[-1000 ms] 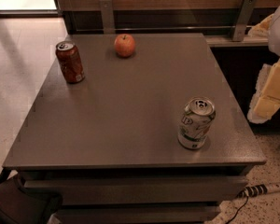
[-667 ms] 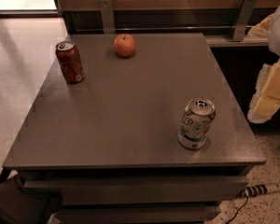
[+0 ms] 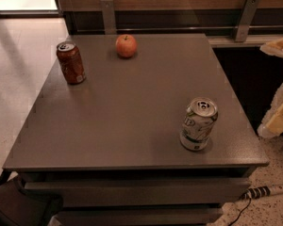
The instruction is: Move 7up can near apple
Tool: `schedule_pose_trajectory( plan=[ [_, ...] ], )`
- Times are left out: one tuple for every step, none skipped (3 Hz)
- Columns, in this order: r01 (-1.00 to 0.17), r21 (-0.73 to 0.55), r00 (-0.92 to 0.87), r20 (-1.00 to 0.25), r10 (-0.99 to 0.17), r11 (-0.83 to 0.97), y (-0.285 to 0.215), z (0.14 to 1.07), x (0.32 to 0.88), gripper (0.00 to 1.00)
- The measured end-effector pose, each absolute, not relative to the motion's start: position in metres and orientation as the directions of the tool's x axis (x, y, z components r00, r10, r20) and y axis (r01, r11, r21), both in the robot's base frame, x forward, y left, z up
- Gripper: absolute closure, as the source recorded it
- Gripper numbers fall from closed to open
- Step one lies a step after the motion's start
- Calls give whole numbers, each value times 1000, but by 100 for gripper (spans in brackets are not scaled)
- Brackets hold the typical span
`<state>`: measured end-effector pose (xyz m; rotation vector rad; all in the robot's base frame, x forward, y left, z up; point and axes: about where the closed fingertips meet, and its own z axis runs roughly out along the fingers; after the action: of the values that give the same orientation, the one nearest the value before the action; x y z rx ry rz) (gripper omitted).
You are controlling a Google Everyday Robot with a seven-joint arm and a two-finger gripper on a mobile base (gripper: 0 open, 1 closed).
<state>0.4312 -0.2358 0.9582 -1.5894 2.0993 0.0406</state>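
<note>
— The can?
— The 7up can [image 3: 198, 124] stands upright at the front right of the table [image 3: 132, 121]. White-silver body, green lettering, silver top (seen from above). The apple [image 3: 126, 45] is well apart, at the back.
— The gripper?
— The gripper [image 3: 279, 117] is at the right edge, off the table. It is open.

- The table [image 3: 132, 126] fills the middle of the view, and two upright brackets [image 3: 107, 15] stand on the wall behind its far edge
- The 7up can [image 3: 198, 124] stands upright on the table near the front right corner
- The apple [image 3: 126, 45] sits on the table near the far edge, left of the middle, well apart from the 7up can
- A second soda can [image 3: 70, 62] stands upright at the far left of the table, left of the apple and slightly nearer the front, near it but apart
- The gripper [image 3: 279, 119] is at the right edge of the view, off the table, right of the 7up can and apart from it
- A power strip [image 3: 264, 191] lies on the floor below the table's front right corner
</note>
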Motion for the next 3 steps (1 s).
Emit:
schedule_pose_trajectory(
  plan=[
    [-900,-272,-146,-550,-822,341,-260,933,420,0],
    [-906,-234,-87,-713,-696,353,-263,906,407,0],
    [-919,-170,-40,-858,-511,357,-241,908,399,0]
  ],
)
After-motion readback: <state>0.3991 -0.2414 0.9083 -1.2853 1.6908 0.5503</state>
